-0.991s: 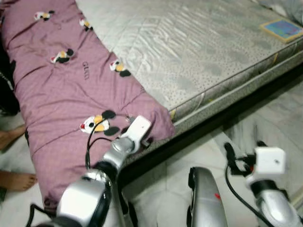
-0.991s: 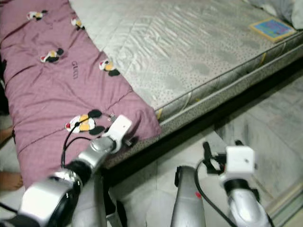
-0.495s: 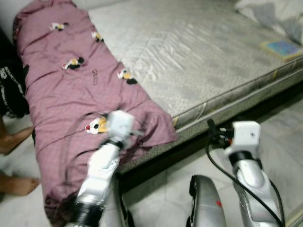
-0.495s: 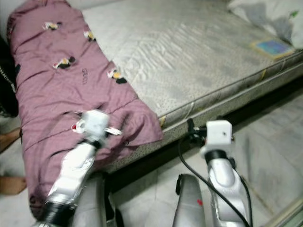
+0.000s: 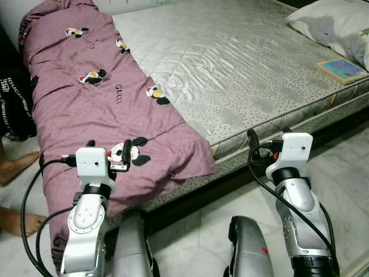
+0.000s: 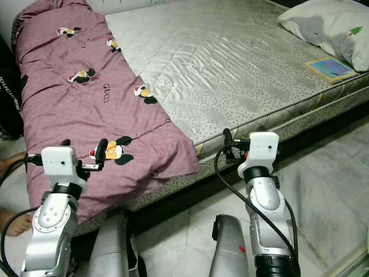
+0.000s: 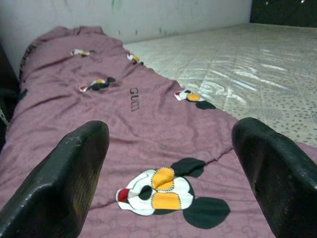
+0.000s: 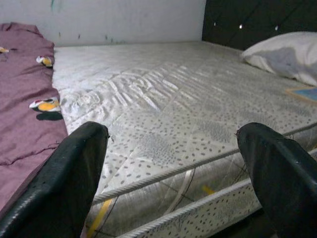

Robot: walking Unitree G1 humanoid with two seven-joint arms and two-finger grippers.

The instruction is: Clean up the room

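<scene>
A purple blanket (image 5: 86,98) with cartoon mouse patches lies along the left side of the grey quilted mattress (image 5: 230,63) and hangs over its near edge. My left gripper (image 5: 108,151) is open and hovers just above the blanket's near part, by a mouse patch (image 7: 158,191). My right gripper (image 5: 268,138) is also open, held in front of the mattress edge with nothing between its fingers. In the right wrist view the bare mattress (image 8: 163,99) stretches ahead between the black fingers (image 8: 74,173).
A white pillow (image 5: 334,23) and a thin colourful book (image 5: 341,69) lie at the bed's far right. A person's bare feet (image 5: 17,167) and a black garment (image 5: 14,98) are at the left. Pale marble floor (image 5: 346,173) lies before the bed.
The camera has tilted up, showing more of the bed. My left gripper drew back left from the blanket's corner. My right arm rose a little to the mattress edge.
</scene>
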